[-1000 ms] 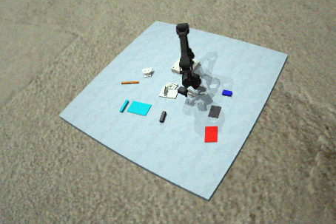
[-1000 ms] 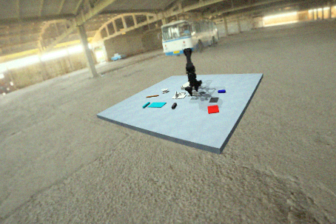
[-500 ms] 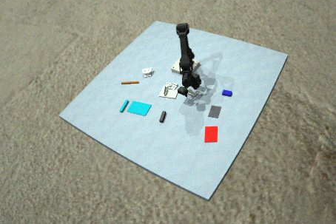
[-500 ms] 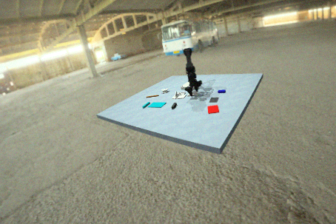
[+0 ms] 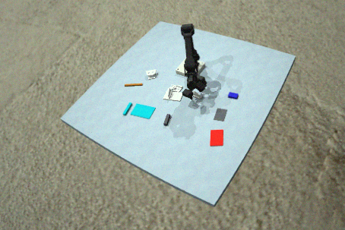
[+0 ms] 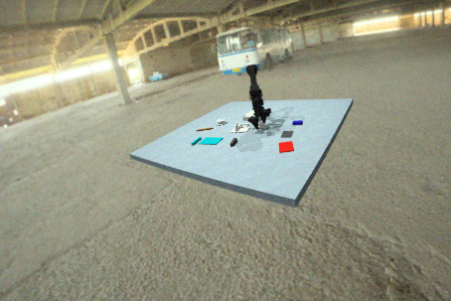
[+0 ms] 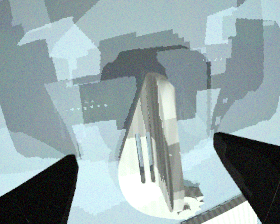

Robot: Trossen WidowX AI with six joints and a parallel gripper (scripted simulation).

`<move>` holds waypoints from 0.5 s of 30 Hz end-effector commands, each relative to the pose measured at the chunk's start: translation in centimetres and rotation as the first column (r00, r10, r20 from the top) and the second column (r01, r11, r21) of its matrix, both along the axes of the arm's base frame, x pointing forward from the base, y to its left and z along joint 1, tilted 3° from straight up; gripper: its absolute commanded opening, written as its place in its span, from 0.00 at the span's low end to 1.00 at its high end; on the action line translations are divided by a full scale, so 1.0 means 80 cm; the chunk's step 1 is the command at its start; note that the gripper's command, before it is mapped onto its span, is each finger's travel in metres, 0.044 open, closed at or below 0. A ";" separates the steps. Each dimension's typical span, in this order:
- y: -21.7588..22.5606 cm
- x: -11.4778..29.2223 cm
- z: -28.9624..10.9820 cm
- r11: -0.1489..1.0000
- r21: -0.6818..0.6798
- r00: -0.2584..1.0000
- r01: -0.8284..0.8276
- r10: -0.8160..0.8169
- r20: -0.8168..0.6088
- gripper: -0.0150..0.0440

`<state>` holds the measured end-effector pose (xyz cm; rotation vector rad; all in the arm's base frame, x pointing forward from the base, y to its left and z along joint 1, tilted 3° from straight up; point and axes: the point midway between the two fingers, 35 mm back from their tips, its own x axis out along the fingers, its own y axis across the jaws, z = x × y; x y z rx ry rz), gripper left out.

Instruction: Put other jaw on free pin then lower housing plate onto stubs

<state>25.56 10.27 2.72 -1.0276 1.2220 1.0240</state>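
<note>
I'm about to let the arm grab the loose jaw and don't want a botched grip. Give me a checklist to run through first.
1. Black parallel-jaw gripper open: ok.
2. Loose off-white jaw with gear teeth between the fingertips in the wrist view: ok.
3. Fingertips low enough to grip it: cannot tell.
4. Loose jaw on its pin: not ok, it lies beside the white base plate.
5. Blue block away from the gripper: ok.
</note>
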 end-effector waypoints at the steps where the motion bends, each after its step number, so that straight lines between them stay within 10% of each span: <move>1: 0.000 0.000 0.000 1.000 0.000 1.000 0.000 0.000 0.000 0.87; 9: 0.000 0.000 0.000 1.000 0.000 1.000 0.000 0.000 0.000 0.51; 15: 0.000 0.000 0.000 1.000 0.000 1.000 0.000 0.000 0.000 0.48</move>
